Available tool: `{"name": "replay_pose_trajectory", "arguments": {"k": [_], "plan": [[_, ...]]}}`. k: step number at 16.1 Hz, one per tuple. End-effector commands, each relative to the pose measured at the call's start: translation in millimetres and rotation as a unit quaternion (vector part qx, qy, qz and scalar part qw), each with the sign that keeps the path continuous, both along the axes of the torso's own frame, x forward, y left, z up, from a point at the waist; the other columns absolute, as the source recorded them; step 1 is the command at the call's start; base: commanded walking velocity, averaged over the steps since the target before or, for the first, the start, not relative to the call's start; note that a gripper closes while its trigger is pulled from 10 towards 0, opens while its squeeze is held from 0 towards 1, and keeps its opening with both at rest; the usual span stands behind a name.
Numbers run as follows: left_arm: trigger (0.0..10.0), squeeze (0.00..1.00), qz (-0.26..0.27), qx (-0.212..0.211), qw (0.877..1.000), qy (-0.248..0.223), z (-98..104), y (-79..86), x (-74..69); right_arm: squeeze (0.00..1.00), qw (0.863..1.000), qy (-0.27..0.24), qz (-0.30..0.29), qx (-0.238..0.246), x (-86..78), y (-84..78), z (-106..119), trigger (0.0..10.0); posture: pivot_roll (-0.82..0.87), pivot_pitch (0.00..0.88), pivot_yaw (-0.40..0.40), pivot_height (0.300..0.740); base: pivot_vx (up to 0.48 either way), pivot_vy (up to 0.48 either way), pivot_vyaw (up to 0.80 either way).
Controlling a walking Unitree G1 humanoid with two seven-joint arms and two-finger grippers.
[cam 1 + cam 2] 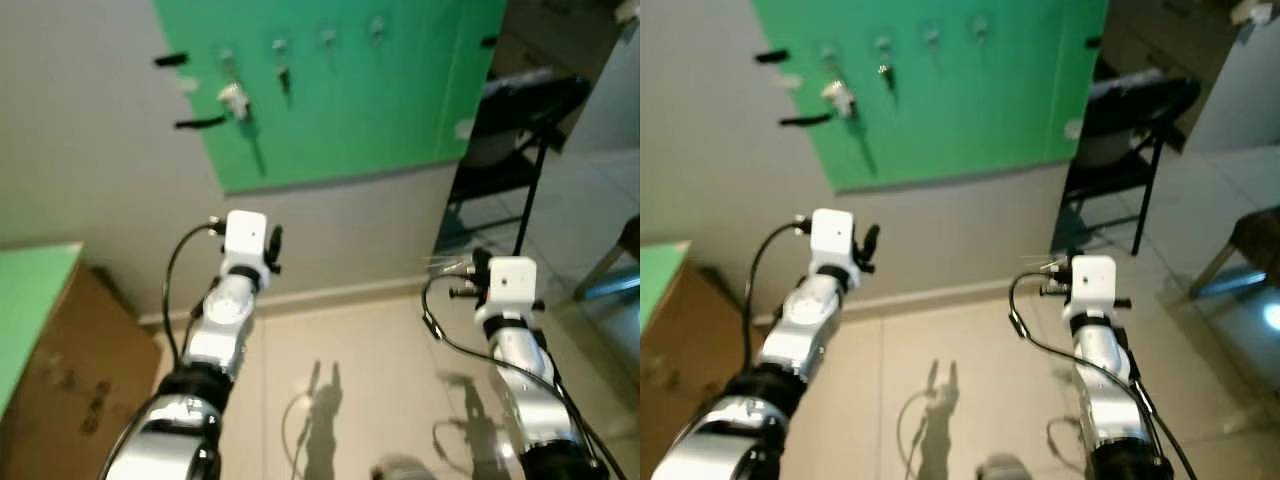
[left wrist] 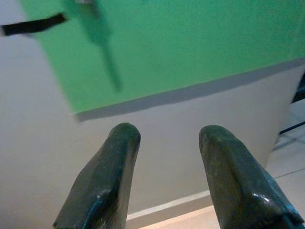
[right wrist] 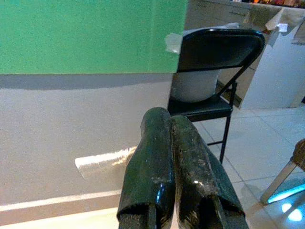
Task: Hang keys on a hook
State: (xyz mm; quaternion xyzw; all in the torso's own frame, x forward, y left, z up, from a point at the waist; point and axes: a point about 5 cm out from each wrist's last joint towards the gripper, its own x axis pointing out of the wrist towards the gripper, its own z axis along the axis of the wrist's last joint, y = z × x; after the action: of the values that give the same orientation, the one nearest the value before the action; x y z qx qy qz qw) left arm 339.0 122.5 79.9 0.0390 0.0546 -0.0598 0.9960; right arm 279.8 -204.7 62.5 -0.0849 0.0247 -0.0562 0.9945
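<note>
A green board hangs on the grey wall ahead, with a row of small hooks along its top. A pale bunch of keys hangs from a hook at the left end, and a darker key hangs from the hook to its right. My left arm is raised toward the wall below the board. Its gripper is open with nothing between the fingers. The right arm is raised further right, and its gripper is shut with nothing visible in it.
A black folding chair stands by the wall to the right, with a white tub on its seat. A cardboard box with a green top sits at the left. Short black bars stick out beside the board.
</note>
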Motion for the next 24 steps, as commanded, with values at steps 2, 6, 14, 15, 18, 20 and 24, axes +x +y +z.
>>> {"name": "replay_pose_trajectory", "arguments": {"k": [2, 6, 14, 15, 18, 20, 24], "plan": [[10.0, 0.00, -0.009, 0.002, 1.000, 0.000, 1, -6.9, 0.9, 0.00, 1.000, -0.002, -0.003, -0.001, 1.0, -2.7, 1, 10.0, -0.20, 0.000, 0.062, 0.728, 0.471, 0.000, 0.00], [10.0, 0.00, 0.001, 0.007, 1.000, 0.005, 1, -6.9, 3.5, 0.00, 1.000, 0.000, -0.003, 0.000, 2.6, -4.1, 2, 10.0, -0.20, 0.000, 0.063, 0.728, 0.472, 0.000, 0.00], [10.0, 0.00, -0.013, -0.027, 0.999, 0.019, -28, 5.6, -26.0, 0.00, 0.999, 0.009, 0.009, -0.035, 7.6, -25.3, 14, 10.0, -0.18, 0.000, -0.026, 0.728, 0.000, 0.000, 0.58], [10.0, 0.00, -0.016, -0.023, 0.999, 0.015, -28, 3.8, -27.1, 0.00, 0.999, 0.009, 0.013, -0.038, 7.9, -26.0, 15, 10.0, -0.18, 0.000, -0.037, 0.728, 0.000, 0.000, 0.00], [10.0, 0.00, -0.035, -0.008, 0.999, 0.003, -24, -3.3, -27.0, 0.00, 0.999, 0.009, 0.018, -0.031, 11.1, -23.2, 16, 10.0, -0.18, 0.000, -0.045, 0.728, 0.000, -0.320, 0.00], [10.0, 0.00, -0.048, 0.003, 0.999, -0.004, -20, -4.1, -23.4, 0.00, 0.999, 0.009, 0.019, -0.027, 11.3, -18.6, 15, 10.0, -0.18, 0.000, -0.027, 0.728, 0.000, -0.472, 0.00], [10.0, 0.00, -0.052, 0.004, 0.999, -0.003, -15, -5.7, -17.5, 0.00, 0.999, 0.011, 0.018, -0.028, 7.6, -15.5, 12, 10.0, -0.20, 0.000, 0.001, 0.728, 0.000, -0.469, 0.76]]}}
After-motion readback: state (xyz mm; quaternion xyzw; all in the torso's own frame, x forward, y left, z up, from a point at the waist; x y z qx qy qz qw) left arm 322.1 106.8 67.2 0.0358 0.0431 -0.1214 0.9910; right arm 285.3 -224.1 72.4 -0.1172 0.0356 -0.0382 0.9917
